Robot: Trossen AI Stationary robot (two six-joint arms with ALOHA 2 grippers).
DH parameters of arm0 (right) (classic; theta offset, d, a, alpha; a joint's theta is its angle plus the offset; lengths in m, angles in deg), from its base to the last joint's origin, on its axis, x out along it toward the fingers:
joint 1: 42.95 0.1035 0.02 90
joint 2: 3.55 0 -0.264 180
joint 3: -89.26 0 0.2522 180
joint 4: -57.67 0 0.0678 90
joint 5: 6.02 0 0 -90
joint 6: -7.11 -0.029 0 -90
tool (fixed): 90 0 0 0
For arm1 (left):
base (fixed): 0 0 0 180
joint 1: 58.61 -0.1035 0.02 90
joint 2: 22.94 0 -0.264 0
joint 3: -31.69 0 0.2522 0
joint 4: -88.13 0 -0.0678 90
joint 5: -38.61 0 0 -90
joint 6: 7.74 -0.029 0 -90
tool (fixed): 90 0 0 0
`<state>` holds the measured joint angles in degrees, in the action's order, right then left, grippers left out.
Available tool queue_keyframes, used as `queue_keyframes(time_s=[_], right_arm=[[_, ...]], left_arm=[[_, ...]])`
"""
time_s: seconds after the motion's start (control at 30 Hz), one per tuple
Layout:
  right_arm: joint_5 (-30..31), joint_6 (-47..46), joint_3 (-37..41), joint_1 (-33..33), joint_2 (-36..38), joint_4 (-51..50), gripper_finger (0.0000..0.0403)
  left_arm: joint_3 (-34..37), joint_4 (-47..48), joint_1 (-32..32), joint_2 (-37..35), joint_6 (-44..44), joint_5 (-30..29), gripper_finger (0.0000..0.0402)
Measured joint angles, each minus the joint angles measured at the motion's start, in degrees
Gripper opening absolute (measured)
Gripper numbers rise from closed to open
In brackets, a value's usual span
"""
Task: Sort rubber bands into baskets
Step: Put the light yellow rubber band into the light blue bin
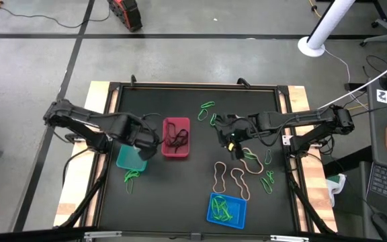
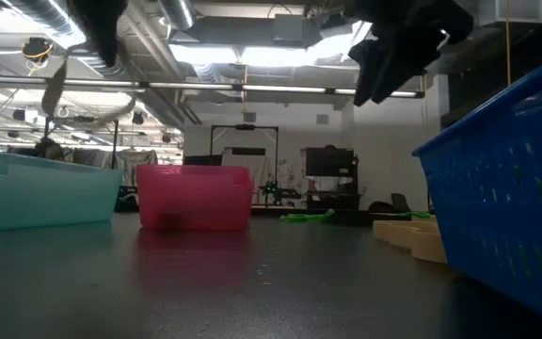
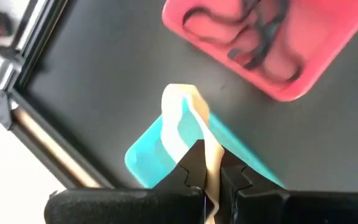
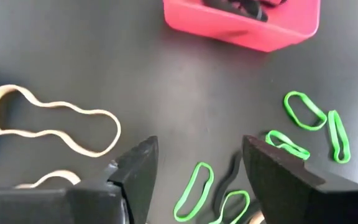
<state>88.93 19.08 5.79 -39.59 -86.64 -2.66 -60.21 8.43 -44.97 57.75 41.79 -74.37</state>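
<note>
Three baskets sit on the desk (image 1: 193, 101): teal basket (image 1: 130, 158) at left, red basket (image 1: 176, 138) centre, blue basket (image 1: 226, 210) lower centre. Left gripper (image 3: 205, 177), clamped on a tan rubber band (image 3: 188, 124), hangs over the teal basket. Right gripper (image 4: 197, 168) gapes wide, empty, above green rubber bands (image 4: 194, 190) right of centre.

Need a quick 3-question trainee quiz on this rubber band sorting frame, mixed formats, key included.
1. True or false: the left gripper is shut on a tan rubber band.
2. Which basket holds black bands? A) red basket B) blue basket C) teal basket
3. Fill in: the right gripper is ____ above loose green bands.

Key: 1 true; 2 A; 3 open
</note>
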Motion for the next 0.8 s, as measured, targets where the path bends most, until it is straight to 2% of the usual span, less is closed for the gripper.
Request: queue_keyframes(time_s=[0.3,0.57,0.67,0.8], right_arm=[[-0.01,-0.14,0.00,0.00,-0.35,-0.06,0.0232],[0.05,-0.15,0.04,-0.08,-2.50,3.56,0.0232],[0.31,-0.39,0.02,-1.24,-4.45,4.22,0.0232],[0.55,-4.17,0.02,-4.36,-7.66,5.06,0.0232]], left_arm=[[13.73,-0.55,0.32,0.00,2.38,0.45,0.0001],[19.60,-4.82,-0.14,0.00,0.29,2.06,0.0004],[19.69,-5.87,-0.88,0.02,-0.34,2.34,0.0027],[19.69,-7.31,-1.80,0.02,-2.03,2.40,0.0080]])
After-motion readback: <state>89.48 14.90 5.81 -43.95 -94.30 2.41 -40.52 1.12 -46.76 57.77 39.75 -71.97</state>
